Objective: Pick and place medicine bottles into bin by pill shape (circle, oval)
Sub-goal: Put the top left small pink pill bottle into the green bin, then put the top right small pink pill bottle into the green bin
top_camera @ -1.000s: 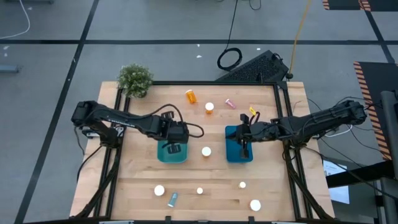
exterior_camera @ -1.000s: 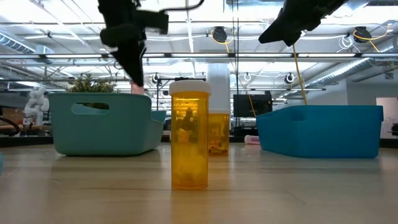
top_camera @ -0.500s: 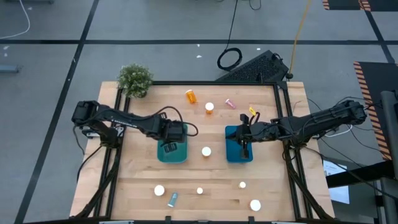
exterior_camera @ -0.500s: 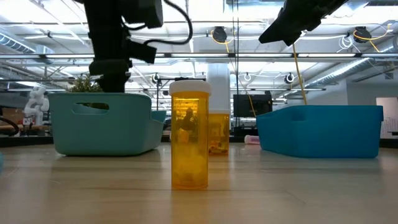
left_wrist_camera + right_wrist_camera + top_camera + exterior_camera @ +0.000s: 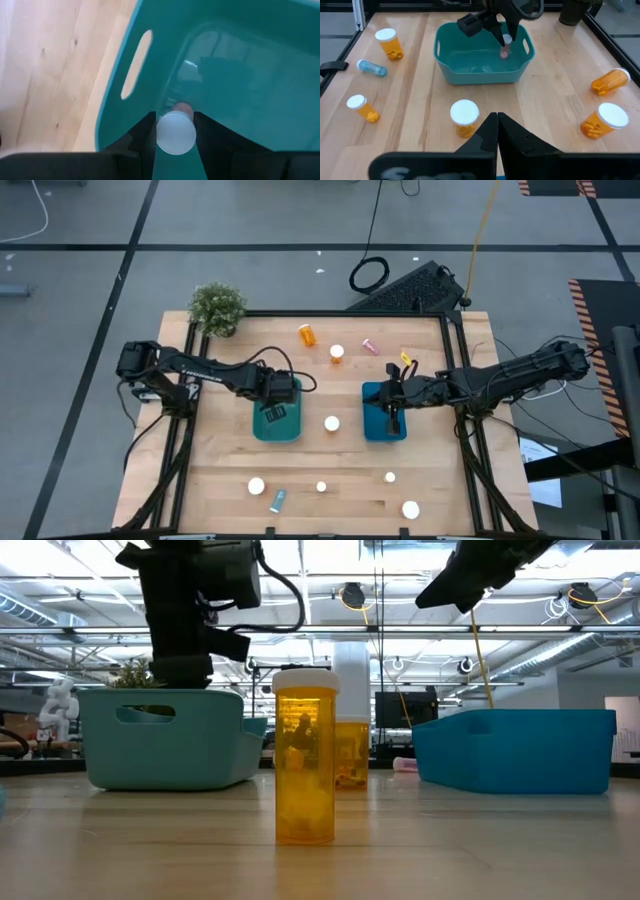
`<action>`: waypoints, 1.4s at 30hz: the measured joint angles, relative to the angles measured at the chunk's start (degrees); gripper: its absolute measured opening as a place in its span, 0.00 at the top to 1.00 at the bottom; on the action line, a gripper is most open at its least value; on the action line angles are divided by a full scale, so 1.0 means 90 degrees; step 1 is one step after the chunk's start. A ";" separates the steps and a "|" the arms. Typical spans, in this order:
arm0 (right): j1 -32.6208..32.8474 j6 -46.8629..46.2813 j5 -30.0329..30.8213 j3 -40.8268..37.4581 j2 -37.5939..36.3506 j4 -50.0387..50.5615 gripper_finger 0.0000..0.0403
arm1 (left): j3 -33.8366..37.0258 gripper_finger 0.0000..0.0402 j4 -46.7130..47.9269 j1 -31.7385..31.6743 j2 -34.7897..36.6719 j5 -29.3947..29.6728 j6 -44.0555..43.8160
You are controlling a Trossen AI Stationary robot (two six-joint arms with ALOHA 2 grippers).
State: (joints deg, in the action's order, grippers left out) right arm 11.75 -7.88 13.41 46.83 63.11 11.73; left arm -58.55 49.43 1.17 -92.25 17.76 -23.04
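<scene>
The left claw (image 5: pixel 276 408) hangs over the left bin (image 5: pixel 262 429), pointing down into it and pinching a small bottle (image 5: pixel 176 131) by its sides. That bottle has a white cap and a pinkish body, and it sits above the bin's floor; in the right wrist view the same bottle (image 5: pixel 505 48) shows inside the bin's far part, clamped between the dark fingers (image 5: pixel 495 30).

The right claw (image 5: pixel 497 122) is above the right bin (image 5: pixel 372 426), its fingers pressed together with nothing between them.

The other bottles are spread over the wooden surface (image 5: pixel 440 450). An orange bottle (image 5: pixel 308 335) lies on its side at the far edge, with an upright one (image 5: pixel 336 353) just right of it and a small pink bottle (image 5: pixel 370 346) farther right. One upright bottle (image 5: pixel 331 423) stands between the two bins. Along the near edge stand four white-capped bottles (image 5: pixel 256 486), (image 5: pixel 321 487), (image 5: pixel 390 477), (image 5: pixel 410 508), and a pale blue bottle (image 5: pixel 277 500) lies on its side between the first two. In the low view an upright orange bottle (image 5: pixel 303 755) stands in front, with a second one (image 5: pixel 350 715) behind it.

A potted plant (image 5: pixel 218 308) sits at the far left corner.
</scene>
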 joint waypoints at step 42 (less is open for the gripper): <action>-0.0913 0.0215 0.1195 0.0000 0.0002 -0.0275 1.00 | -0.1906 0.45 0.1104 -0.0110 0.0353 0.0795 0.0762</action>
State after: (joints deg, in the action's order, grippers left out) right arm 3.53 -5.95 24.16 46.83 63.13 9.25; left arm -75.70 59.36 0.18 -89.07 24.91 -16.18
